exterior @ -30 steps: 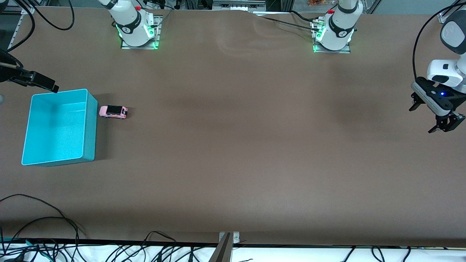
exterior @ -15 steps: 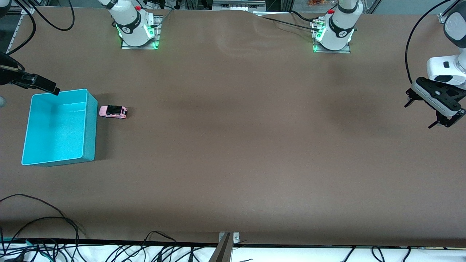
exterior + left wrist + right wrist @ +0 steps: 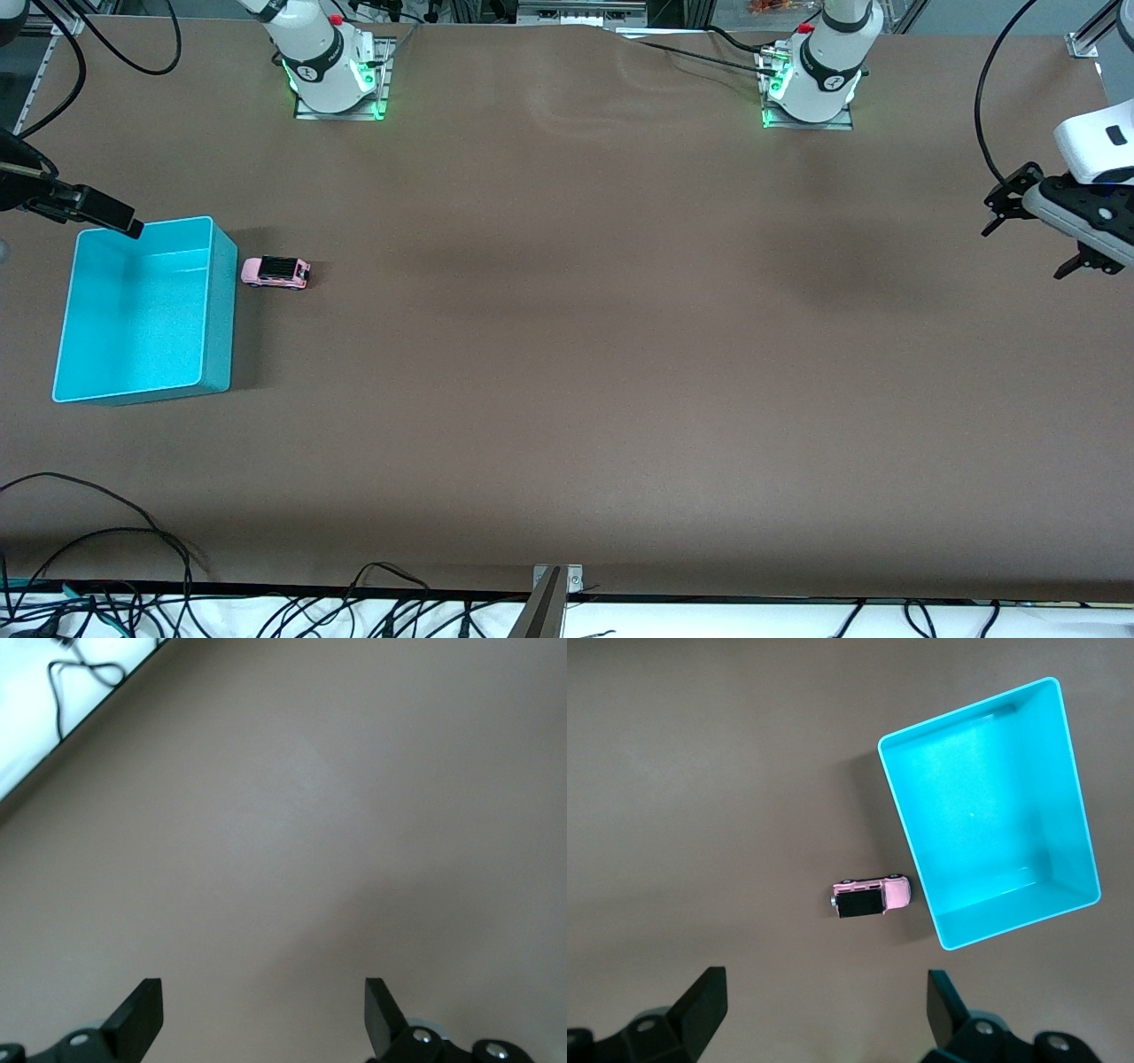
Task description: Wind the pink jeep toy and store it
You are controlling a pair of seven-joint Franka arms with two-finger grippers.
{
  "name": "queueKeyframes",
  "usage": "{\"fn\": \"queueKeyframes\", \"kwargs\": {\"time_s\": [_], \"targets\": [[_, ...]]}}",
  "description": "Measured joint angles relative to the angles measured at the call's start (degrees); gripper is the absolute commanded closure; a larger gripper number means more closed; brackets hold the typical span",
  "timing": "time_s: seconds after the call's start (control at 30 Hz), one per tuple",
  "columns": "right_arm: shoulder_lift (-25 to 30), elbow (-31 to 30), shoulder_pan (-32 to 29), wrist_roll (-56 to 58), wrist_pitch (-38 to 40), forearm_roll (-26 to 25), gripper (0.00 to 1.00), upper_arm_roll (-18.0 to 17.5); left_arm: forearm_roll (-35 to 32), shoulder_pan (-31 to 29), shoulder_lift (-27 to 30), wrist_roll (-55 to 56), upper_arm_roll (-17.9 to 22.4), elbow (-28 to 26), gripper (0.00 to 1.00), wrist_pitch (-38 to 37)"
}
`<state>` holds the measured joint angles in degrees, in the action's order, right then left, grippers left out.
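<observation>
Since a second ago the left gripper [image 3: 1044,221] has swung upward, pointing down over the left arm's end of the table [image 3: 567,354], jaws wide open, holding nothing. Pink jeep toy [image 3: 275,272] hasn't budged, sitting on its wheels just beside the turquoise bin [image 3: 221,310]. Right gripper [image 3: 824,1014] hangs above the bin's corner, open and empty too.

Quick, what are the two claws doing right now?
Left claw: open, holding nothing.
Right claw: open, holding nothing, up over the pink jeep toy.
</observation>
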<state>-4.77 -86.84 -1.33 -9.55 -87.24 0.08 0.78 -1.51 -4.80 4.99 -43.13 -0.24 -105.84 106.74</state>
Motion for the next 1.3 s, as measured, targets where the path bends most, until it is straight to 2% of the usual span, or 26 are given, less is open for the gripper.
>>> {"fn": "queueKeyframes", "kwargs": {"time_s": [0.33,0.67,1.3], "targets": [[0.0,-0.13,0.01,0.0,-0.04,1.38,0.0,0.0,0.77,0.0,0.06,12.4,-0.04,3.17,0.02,-3.4],[0.0,-2.11,0.02,0.04,-1.75,1.39,0.0,-0.07,1.41,0.01,1.07,30.02,-0.83,6.74,0.0,-13.03],[0.46,-13.15,0.06,6.77,-13.4,1.39,0.0,-0.28,1.41,0.0,1.66,32.82,-1.42,6.8,0.0,-14.14]]}}
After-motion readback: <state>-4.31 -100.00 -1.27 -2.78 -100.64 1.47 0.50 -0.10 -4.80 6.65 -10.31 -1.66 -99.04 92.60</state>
